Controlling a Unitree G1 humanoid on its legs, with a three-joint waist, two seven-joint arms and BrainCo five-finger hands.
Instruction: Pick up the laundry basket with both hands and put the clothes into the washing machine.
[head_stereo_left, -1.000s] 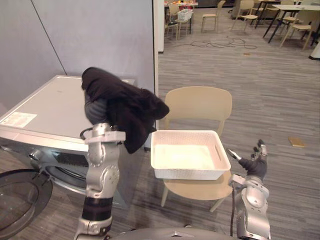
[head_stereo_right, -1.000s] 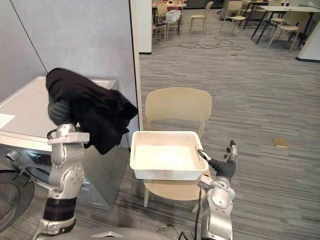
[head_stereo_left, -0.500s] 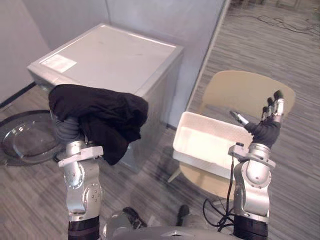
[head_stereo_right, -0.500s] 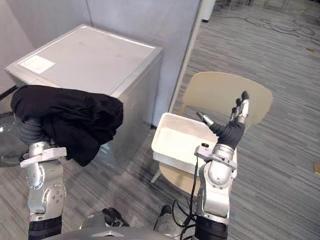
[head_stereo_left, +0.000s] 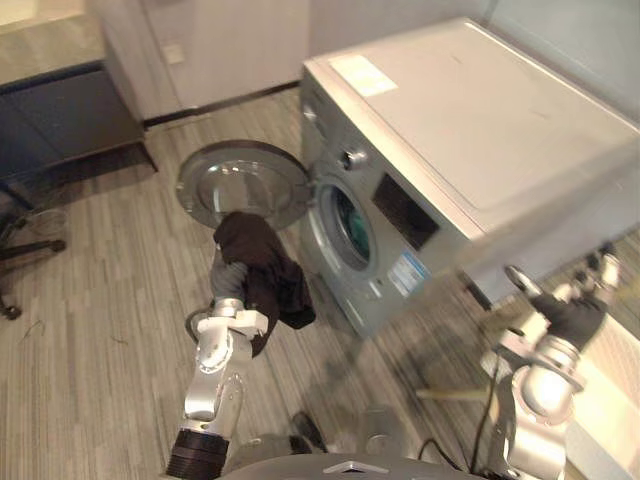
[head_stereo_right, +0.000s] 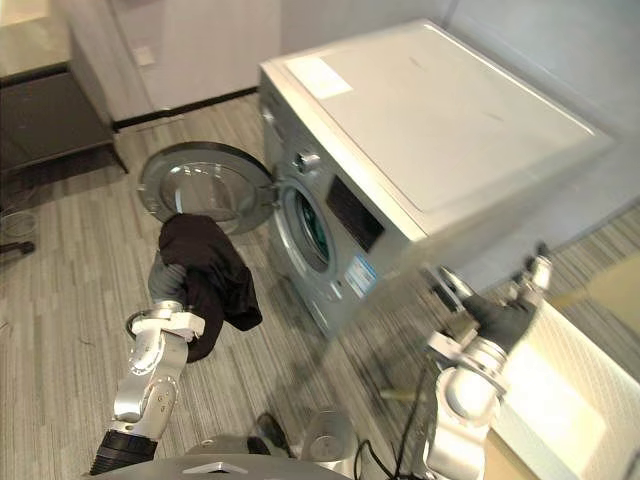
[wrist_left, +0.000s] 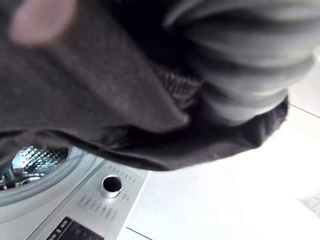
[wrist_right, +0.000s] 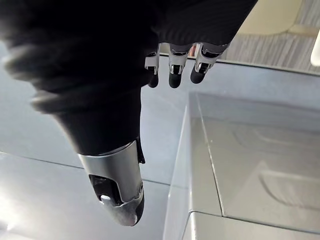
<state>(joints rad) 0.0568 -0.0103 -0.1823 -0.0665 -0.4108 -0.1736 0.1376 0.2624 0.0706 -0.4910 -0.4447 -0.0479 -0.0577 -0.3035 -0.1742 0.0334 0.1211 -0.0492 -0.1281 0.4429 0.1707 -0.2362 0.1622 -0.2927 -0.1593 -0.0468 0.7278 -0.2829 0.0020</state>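
A black garment (head_stereo_left: 262, 275) is draped over my left hand (wrist_left: 240, 65), whose fingers are hidden under the cloth. It hangs low, just in front of the washing machine's (head_stereo_left: 480, 130) open round door (head_stereo_left: 245, 185) and left of the drum opening (head_stereo_left: 350, 225). The drum's perforated metal shows past the cloth (wrist_left: 35, 157). My right hand (head_stereo_left: 570, 318) is raised at the right beside the machine, open, with fingers (wrist_right: 172, 70) straight and thumb spread, holding nothing. The white laundry basket (head_stereo_right: 560, 390) sits at the lower right, behind that hand.
A beige chair (head_stereo_right: 620, 290) stands at the right edge by the basket. A dark cabinet (head_stereo_left: 60, 110) lines the wall at the upper left, and an office chair's wheeled base (head_stereo_left: 20, 250) pokes in at the left. Wood-look floor (head_stereo_left: 100, 330) stretches before the machine.
The camera has swung left and down, bringing the machine's front and open door into view. My left arm with the garment is now low by the door. Right hand stays open.
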